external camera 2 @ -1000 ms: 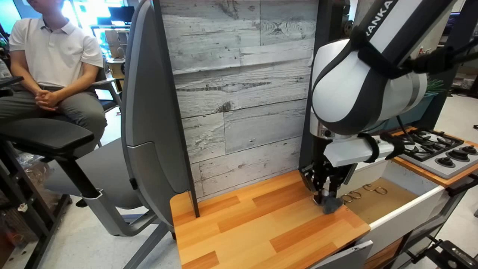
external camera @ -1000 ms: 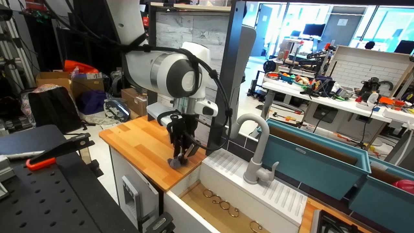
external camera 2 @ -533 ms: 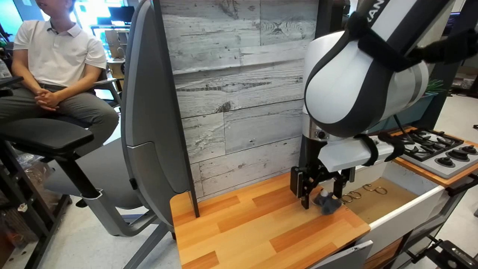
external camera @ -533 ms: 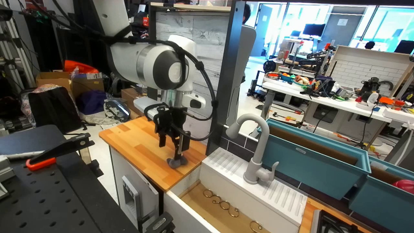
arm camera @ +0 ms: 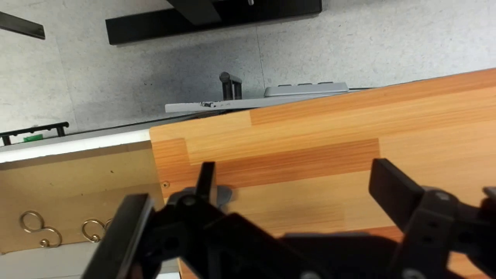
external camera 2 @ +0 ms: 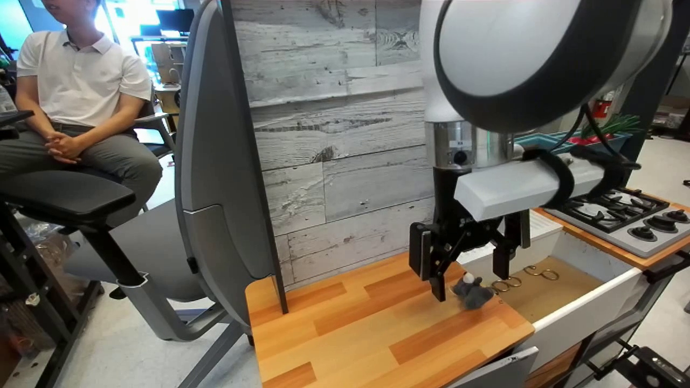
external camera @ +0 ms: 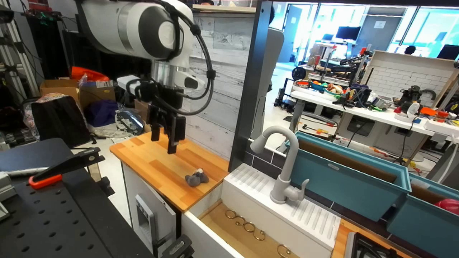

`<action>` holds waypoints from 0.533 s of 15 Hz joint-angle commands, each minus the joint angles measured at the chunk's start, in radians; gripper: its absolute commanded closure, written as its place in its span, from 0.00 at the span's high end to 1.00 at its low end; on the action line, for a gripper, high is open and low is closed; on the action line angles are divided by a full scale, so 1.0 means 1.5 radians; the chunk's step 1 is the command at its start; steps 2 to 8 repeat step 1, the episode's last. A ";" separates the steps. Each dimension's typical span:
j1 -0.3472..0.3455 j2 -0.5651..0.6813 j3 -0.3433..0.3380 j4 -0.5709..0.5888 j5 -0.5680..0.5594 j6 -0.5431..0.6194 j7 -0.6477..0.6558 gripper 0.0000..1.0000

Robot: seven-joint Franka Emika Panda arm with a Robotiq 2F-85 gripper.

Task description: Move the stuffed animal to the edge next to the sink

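The stuffed animal (external camera: pixel 195 178), a small dark grey lump with a pale spot, lies on the wooden countertop close to the edge (external camera: pixel 205 193) beside the sink (external camera: pixel 251 213). An exterior view shows the same stuffed animal (external camera 2: pixel 475 295) near that corner of the wood. My gripper (external camera: pixel 163 145) hangs above the countertop, apart from the toy, its jaws spread wide. Nothing sits between the fingertips of the gripper (arm camera: pixel 294 170) in the wrist view. There, one finger covers much of the stuffed animal (arm camera: pixel 223 195).
A tall grey faucet (external camera: pixel 288 157) rises from the ribbed white drainboard. Behind it stand teal bins (external camera: pixel 344 179). A wood-patterned panel (external camera 2: pixel 350 134) borders the countertop's back. Gold rings (external camera: pixel 247 226) lie in the sink. A stove (external camera 2: pixel 641 215) sits past the sink.
The jaws have opened and let go of the stuffed animal, which stays on the countertop. My gripper has risen and drawn away from it and from the sink.
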 commanded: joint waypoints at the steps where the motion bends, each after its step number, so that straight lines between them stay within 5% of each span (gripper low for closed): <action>1: -0.005 -0.015 0.009 -0.007 -0.012 -0.008 0.016 1.00; 8: -0.005 -0.015 0.009 -0.007 -0.012 -0.008 0.016 1.00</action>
